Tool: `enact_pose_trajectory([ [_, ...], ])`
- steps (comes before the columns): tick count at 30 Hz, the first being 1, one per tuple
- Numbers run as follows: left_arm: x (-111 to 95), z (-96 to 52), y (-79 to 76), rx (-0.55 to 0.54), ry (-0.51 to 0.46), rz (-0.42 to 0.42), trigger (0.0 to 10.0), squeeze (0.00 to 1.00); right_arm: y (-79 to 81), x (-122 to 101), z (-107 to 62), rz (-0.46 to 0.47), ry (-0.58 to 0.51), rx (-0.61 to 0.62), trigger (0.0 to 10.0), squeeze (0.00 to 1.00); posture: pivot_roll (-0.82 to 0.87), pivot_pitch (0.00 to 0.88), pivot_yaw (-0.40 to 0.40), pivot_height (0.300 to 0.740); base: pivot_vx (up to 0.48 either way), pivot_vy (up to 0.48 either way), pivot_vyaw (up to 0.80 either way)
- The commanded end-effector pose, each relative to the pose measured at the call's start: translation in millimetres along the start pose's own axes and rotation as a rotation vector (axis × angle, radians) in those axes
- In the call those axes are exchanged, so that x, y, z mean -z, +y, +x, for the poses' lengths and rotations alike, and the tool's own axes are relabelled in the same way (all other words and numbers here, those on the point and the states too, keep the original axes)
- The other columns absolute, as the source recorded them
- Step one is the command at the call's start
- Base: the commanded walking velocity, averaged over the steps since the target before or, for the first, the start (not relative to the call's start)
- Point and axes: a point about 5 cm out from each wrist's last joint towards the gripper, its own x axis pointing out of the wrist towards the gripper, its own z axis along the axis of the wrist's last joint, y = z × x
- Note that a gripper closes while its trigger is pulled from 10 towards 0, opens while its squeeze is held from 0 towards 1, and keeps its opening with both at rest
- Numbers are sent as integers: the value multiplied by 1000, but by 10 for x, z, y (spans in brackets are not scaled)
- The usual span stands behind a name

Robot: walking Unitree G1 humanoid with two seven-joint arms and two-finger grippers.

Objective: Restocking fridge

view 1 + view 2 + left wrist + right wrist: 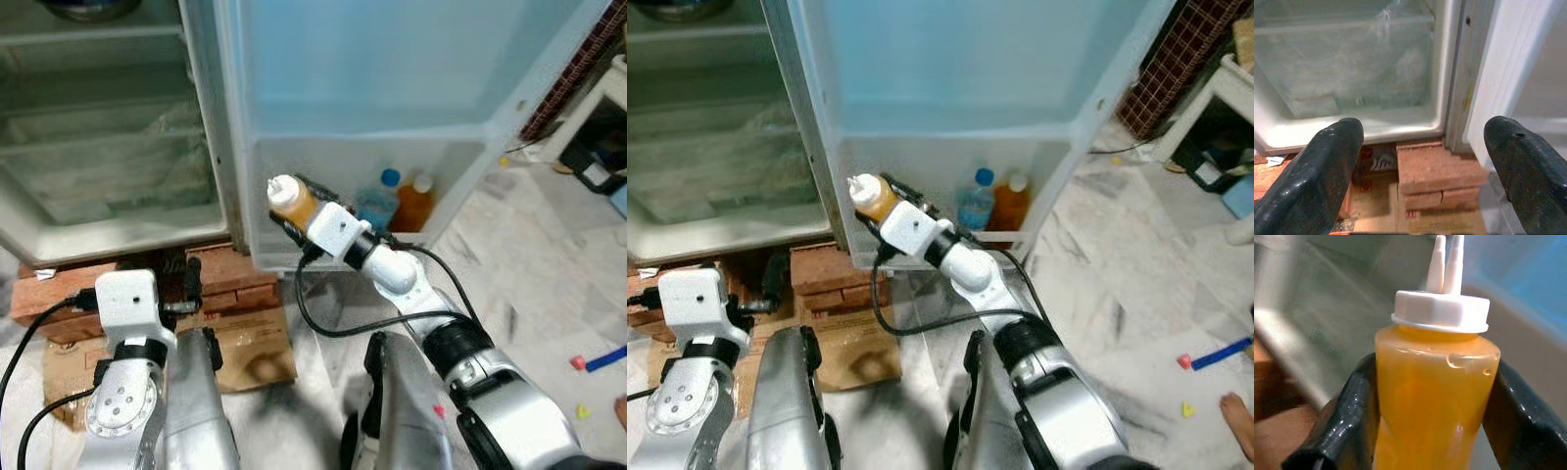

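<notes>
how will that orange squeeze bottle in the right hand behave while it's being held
The squeeze bottle looks nearly full of orange liquid, so probably heavy for its size. Its plastic wall likely gives under the right hand, whose fingers clamp both sides. The glossy surface may be slippery.

No readable text, bottles and cardboard (245,357) bear markings — all too blurred

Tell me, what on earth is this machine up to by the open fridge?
It is restocking the fridge. Its right tool is shut on a squeeze bottle of orange sauce with a white cap, holding it up at the lower shelf of the open fridge door. A blue-capped bottle and an orange bottle already stand in that shelf. Its left tool hangs open and idle, low by the bricks under the fridge.
</notes>
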Motion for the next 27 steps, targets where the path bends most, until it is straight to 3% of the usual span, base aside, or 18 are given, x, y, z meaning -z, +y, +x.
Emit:
enact_pose_trajectory([
  [1,-20,-59,-20,18,11,15,10000,0,-79,21,11,-28,11,80,10000,0,252,258,-70,503,0,0,0],
  [6,-47,-100,-27,28,18,19,10000,0,-48,148,-43,-94,76,148,10000,0,274,272,-68,503,0,0,0],
  [11,-69,-157,-4,28,29,29,10000,0,164,294,-156,-52,148,156,10000,0,308,285,-75,503,0,0,0],
  [17,-103,-236,9,30,40,44,10000,0,331,268,-157,-57,115,141,10000,0,324,302,-77,503,0,0,0],
  [21,-117,-301,10,33,46,54,10000,0,286,144,-68,-105,29,163,10000,0,326,314,-72,503,0,0,0],
  [27,-142,-366,-4,45,57,67,10000,0,70,-114,131,-229,-124,238,10000,0,341,333,-66,503,0,0,0],
])
